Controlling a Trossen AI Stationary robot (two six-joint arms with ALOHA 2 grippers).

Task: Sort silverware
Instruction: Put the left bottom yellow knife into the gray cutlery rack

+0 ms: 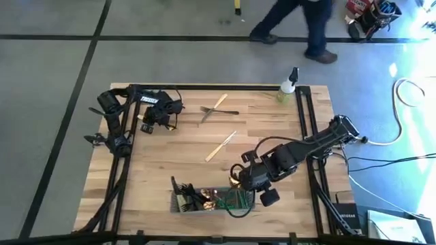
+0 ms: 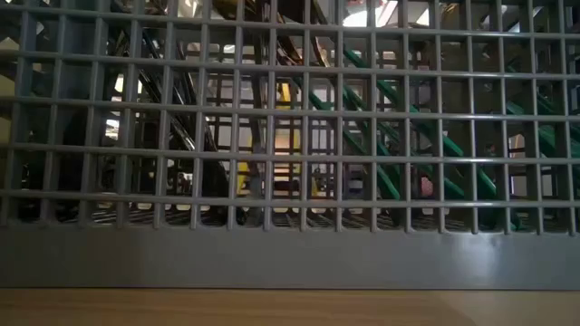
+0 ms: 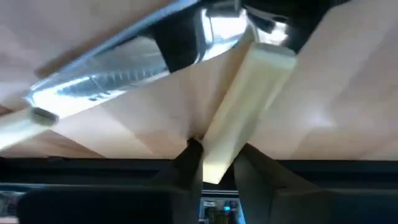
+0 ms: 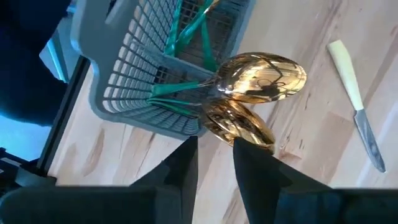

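My left gripper (image 1: 146, 121) is at the table's far left, shut on a cream-handled piece of silverware (image 3: 249, 93). A shiny knife (image 3: 118, 68) crosses the piece's far end. At the near edge stands the grey mesh caddy (image 1: 178, 204), holding dark pieces and green-handled ones (image 2: 399, 136). My right gripper (image 1: 238, 178) is at the caddy's far right corner, by two gold spoons (image 4: 261, 78) whose green handles reach into the caddy. A crossed fork and knife (image 1: 218, 107) and a cream-handled knife (image 1: 221, 145) lie on the bare wood. My left gripper pinches the free end of the cream handle (image 3: 217, 165) between its two fingers, which lie along the handle. Whether the piece is clear of the table, I cannot tell. My right gripper is open and empty, with the lower gold spoon's bowl (image 4: 239, 127) just beyond its fingertips, coming from the caddy's far side. The spoon's green handle (image 4: 180, 93) lies on the caddy's mesh.
A small spray bottle (image 1: 289, 85) stands at the far right corner. Black frame rails (image 1: 306, 136) run along the table's left and right sides. A person (image 1: 300, 27) walks on the floor beyond the far edge. Bare wood lies between the arms.
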